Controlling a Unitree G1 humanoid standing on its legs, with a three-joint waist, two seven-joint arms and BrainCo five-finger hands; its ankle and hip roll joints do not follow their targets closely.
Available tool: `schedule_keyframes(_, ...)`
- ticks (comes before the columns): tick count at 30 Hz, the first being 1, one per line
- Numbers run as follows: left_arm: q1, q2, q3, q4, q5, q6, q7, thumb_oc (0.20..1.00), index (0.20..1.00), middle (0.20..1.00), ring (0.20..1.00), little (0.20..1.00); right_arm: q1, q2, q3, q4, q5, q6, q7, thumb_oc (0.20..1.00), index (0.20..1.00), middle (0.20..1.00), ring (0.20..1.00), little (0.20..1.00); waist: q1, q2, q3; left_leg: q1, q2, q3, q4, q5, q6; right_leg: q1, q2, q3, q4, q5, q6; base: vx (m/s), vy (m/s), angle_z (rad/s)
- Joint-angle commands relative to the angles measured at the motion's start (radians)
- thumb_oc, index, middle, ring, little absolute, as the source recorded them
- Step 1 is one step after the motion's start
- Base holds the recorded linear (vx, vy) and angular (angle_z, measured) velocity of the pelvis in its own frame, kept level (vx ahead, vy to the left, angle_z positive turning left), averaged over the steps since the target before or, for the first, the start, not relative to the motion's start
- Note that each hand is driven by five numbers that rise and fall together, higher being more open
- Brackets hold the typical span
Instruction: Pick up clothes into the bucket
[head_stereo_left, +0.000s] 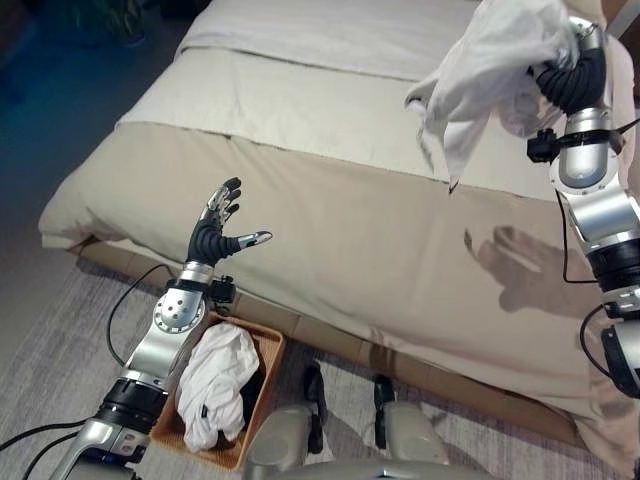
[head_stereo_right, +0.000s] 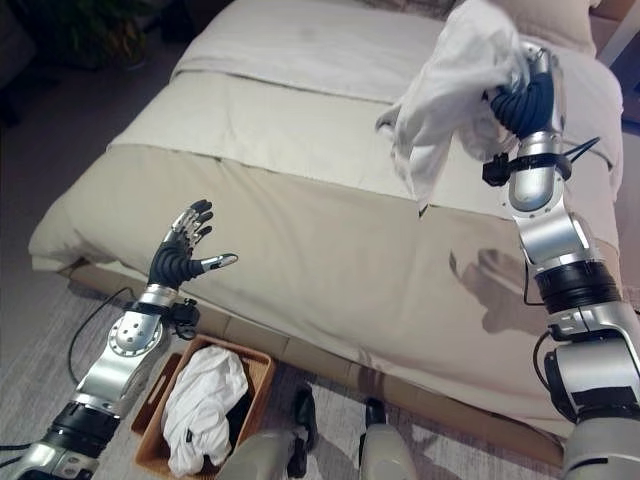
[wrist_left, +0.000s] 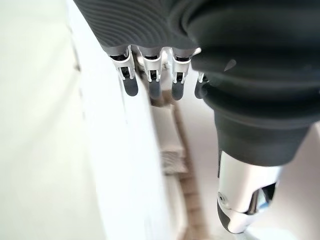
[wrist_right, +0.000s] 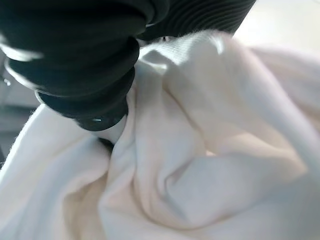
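White cloth, a crumpled garment (head_stereo_left: 495, 70), hangs high in the left eye view over the far right part of the bed (head_stereo_left: 330, 230), bunched around the right robot hand (head_stereo_left: 572, 62), whose dark ribbed cover shows beside the fabric while its fingers are buried in the folds; a loose end droops toward the beige cover without touching it. Down by the near edge of the bed, at its left end, the left robot hand (head_stereo_left: 222, 228) is raised with straight, spread fingers and the thumb stuck out sideways, holding nothing. Just below that arm, on the floor against the near edge of the bed, stands a brown woven basket (head_stereo_left: 268, 352) with more white clothing (head_stereo_left: 215, 385) piled inside and a patch of something dark next to it. The right eye view tells the same layout: the white garment (head_stereo_right: 450, 85) lifted well above the bed, the empty left robot hand (head_stereo_right: 183, 250) over the near left corner of the bed, and the basket (head_stereo_right: 258, 368) on the grey floor beneath. In the left wrist view the left robot hand's fingers (wrist_left: 153, 85) stand in a straight row, apart from the thumb, with pale bedding beyond. In the right wrist view white fabric (wrist_right: 200, 150) is pressed right against the dark ribbed cover, folds wrapped around it, and the fingers are hidden, so their grip cannot be told.
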Motion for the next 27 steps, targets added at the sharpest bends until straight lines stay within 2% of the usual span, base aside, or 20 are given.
schedule_keyframes(1, -0.078, 0.024, -0.082, -0.02, -0.053, -0.012, -0.055, 1.0, 1.0, 1.0, 1.0, 1.0, -0.035, -0.068, 0.083, -0.106, 0.126, -0.052, 0.125, 0.2, 0.2, 0.2, 0.2, 0.2, -0.015, -0.033, -0.153, 0.017, 0.009, -0.036, 0.04, -0.091, -0.026, 0.006, -0.01, -0.014, -0.069, 0.073, 0.029, 0.13, -0.051, 0.01)
schedule_keyframes(2, -0.168, 0.039, -0.159, 0.0, -0.065, 0.001, -0.075, 1.0, 1.0, 1.0, 1.0, 1.0, -0.048, -0.102, 0.143, -0.14, 0.162, -0.044, 0.182, 0.2, 0.2, 0.2, 0.2, 0.2, -0.023, -0.037, -0.183, 0.036, 0.015, -0.034, 0.032, -0.091, -0.031, 0.025, -0.006, -0.018, -0.076, 0.073, 0.029, 0.09, -0.044, 0.04)
schedule_keyframes(4, -0.201, 0.039, -0.186, 0.01, -0.071, 0.005, -0.083, 1.0, 1.0, 1.0, 1.0, 1.0, -0.048, -0.117, 0.159, -0.154, 0.176, -0.04, 0.199, 0.2, 0.2, 0.2, 0.2, 0.2, -0.025, -0.037, -0.194, 0.046, 0.018, -0.033, 0.027, -0.091, -0.033, 0.036, -0.006, -0.021, -0.079, 0.071, 0.029, 0.07, -0.031, -0.03)
schedule_keyframes(7, -0.322, 0.044, -0.299, 0.055, -0.1, 0.019, -0.11, 1.0, 1.0, 1.0, 1.0, 1.0, -0.072, -0.167, 0.234, -0.211, 0.209, -0.036, 0.252, 0.2, 0.2, 0.2, 0.2, 0.2, -0.036, -0.041, -0.226, 0.077, 0.026, -0.029, 0.012, -0.089, -0.039, 0.072, -0.002, -0.03, -0.095, 0.068, 0.029, 0.06, -0.028, -0.04)
schedule_keyframes(12, -0.388, 0.014, -0.37, 0.099, -0.118, 0.037, -0.116, 1.0, 1.0, 1.0, 1.0, 1.0, -0.069, -0.198, 0.29, -0.308, 0.246, -0.043, 0.313, 0.2, 0.2, 0.2, 0.2, 0.2, -0.036, -0.046, -0.253, 0.099, 0.032, -0.028, 0.005, -0.089, -0.045, 0.103, 0.0, -0.043, -0.114, 0.069, 0.03, 0.03, -0.018, -0.03)
schedule_keyframes(22, -0.432, -0.052, -0.414, 0.145, -0.128, 0.056, -0.109, 1.0, 1.0, 1.0, 1.0, 1.0, -0.074, -0.199, 0.34, -0.444, 0.289, -0.047, 0.365, 0.2, 0.2, 0.2, 0.2, 0.2, -0.033, -0.05, -0.264, 0.118, 0.037, -0.035, 0.004, -0.09, -0.047, 0.134, -0.001, -0.056, -0.124, 0.065, 0.028, 0.0, 0.0, 0.01)
schedule_keyframes(27, -0.467, -0.097, -0.445, 0.158, -0.151, 0.071, -0.1, 1.0, 1.0, 1.0, 1.0, 1.0, -0.087, -0.17, 0.371, -0.492, 0.294, -0.044, 0.382, 0.2, 0.2, 0.2, 0.2, 0.2, -0.027, -0.053, -0.263, 0.116, 0.037, -0.048, 0.004, -0.086, -0.047, 0.139, -0.003, -0.065, -0.125, 0.063, 0.026, -0.01, 0.004, 0.07)
